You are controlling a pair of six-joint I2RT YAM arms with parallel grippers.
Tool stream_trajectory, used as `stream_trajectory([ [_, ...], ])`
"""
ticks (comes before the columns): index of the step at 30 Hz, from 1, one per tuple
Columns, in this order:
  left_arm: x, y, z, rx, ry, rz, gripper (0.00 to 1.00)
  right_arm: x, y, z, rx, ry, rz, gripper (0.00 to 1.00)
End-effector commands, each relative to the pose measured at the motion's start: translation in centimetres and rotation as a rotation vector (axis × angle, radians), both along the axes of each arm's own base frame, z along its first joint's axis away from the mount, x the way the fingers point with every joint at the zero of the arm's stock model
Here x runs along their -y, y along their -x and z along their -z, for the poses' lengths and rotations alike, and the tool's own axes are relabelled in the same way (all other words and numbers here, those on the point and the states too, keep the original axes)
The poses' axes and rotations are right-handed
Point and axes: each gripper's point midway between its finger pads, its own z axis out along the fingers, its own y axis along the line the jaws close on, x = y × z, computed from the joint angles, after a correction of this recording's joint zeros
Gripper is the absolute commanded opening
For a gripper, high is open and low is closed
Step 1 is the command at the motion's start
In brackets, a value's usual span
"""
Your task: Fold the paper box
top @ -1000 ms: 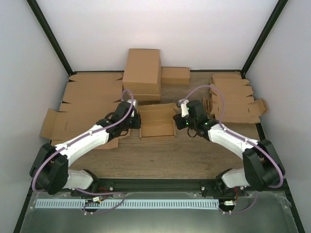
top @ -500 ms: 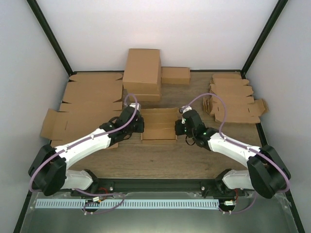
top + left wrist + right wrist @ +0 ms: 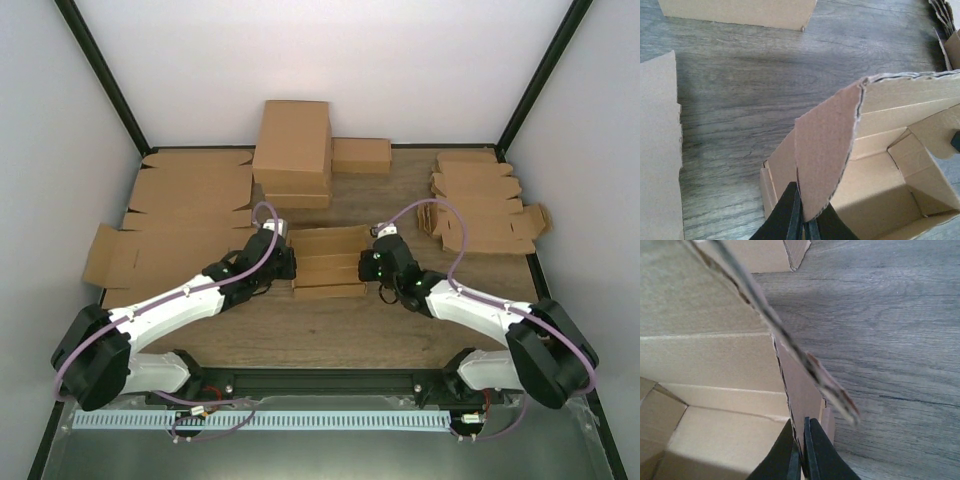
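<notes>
The paper box [image 3: 328, 262] lies between the two pincers, a plain brown, half-formed tray: long walls raised, inner flaps folded down to the floor, corrugated cut edges showing. The left gripper [image 3: 287, 264] clamps the rounded end flap [image 3: 827, 150], which rises straight up from its black fingers [image 3: 787, 220], with the box cavity to their right. The right gripper [image 3: 368, 266] pinches the opposite end wall, its fingers [image 3: 816, 452] pressed together on the thin edge, cavity to their left. Outward of each pincer runs bare wooden table [image 3: 330, 330]. Beyond the left pincer stands a large carton [image 3: 293, 150], with flat sheets [image 3: 190, 200] outward; a stack of blanks [image 3: 480, 205] lies beyond the right.
</notes>
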Motion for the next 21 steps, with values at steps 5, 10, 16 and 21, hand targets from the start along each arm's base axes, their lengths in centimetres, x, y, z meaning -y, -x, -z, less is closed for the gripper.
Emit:
stream_trajectory([
  [5, -0.6, 0.7, 1.9, -0.039, -0.017, -0.018, 0.04, -0.5, -0.3, 1.7, -0.055, 0.017, 0.06, 0.01],
  [10, -0.4, 0.8, 1.9, -0.044, -0.014, -0.004, 0.04, -0.6, -0.6, 1.7, -0.051, 0.033, 0.064, 0.01],
  [16, -0.2, 1.5, 2.4, -0.071, 0.025, 0.0, 0.04, -0.3, -0.4, 1.4, -0.02, 0.035, 0.063, 0.01],
  [21, 0.3, 2.0, 2.7, -0.104, 0.086, 0.0, 0.04, -0.2, -0.3, 1.3, -0.01, 0.039, 0.059, 0.01],
])
